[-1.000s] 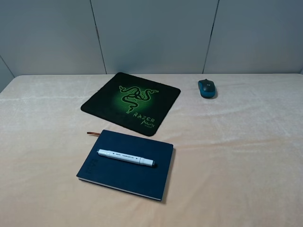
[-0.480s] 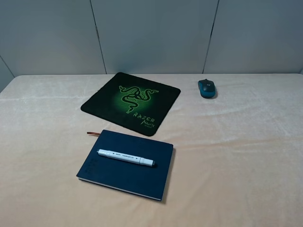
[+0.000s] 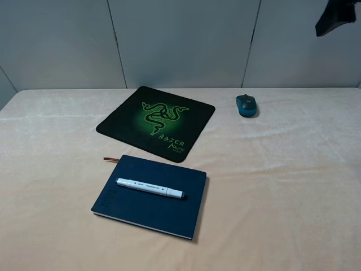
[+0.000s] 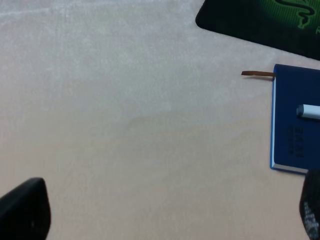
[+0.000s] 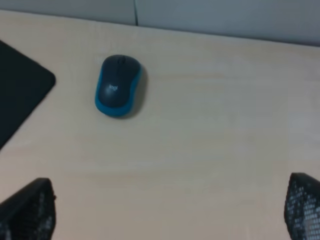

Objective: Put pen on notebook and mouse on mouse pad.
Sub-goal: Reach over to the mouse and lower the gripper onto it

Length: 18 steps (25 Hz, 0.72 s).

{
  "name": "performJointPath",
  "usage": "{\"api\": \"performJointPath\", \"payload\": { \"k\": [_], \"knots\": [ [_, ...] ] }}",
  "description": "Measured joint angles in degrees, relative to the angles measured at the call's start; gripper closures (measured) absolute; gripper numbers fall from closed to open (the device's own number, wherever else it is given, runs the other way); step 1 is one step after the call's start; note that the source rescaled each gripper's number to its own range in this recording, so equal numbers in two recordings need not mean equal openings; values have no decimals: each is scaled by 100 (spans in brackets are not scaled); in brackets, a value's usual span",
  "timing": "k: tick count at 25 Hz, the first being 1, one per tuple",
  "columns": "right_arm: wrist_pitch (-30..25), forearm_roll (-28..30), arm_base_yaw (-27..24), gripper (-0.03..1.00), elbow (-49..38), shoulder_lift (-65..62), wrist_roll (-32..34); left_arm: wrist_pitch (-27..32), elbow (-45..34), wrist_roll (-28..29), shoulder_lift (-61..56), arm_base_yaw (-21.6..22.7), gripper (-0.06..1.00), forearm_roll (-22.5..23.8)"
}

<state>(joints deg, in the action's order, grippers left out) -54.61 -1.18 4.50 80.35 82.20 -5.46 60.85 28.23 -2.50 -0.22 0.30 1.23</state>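
while the pen [image 3: 150, 188] is already laid across the notebook [image 3: 169, 214], the mouse [image 3: 246, 105] is left on the table [image 3: 282, 186], right of the mouse pad [image 3: 127, 121] and apart from it. since a moment ago, part of the right arm [image 3: 334, 20] has been brought into view high at the far right. the right gripper [image 5: 165, 210] and left gripper [image 4: 167, 212] are both held wide apart and empty; a reach for the mouse is judged begun.

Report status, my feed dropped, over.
Left tool open, right tool open, both empty. Pen on notebook; mouse off mouse pad, on table. Nothing blocking.
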Motion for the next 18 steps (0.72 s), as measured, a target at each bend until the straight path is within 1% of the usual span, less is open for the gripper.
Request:
{"api": "performJointPath", "payload": {
  "k": [2, 5, 7, 14, 18],
  "knots": [
    [-223, -37, 0, -3, 497, 581, -32, 0, 0, 0, 0, 0, -5, 0],
    [-415, -71, 0, -3, 976, 1286, -88, 0, 0, 0, 0, 0, -5, 0],
    [-462, -116, 41, -3, 1213, 1656, -114, 0, 0, 0, 0, 0, -5, 0],
    [-513, 9, 495, -3, 1734, 2686, -136, 0, 0, 0, 0, 0, -5, 0],
    [-513, 9, 670, -3, 2096, 3187, -136, 0, 0, 0, 0, 0, -5, 0]
  ]
}}
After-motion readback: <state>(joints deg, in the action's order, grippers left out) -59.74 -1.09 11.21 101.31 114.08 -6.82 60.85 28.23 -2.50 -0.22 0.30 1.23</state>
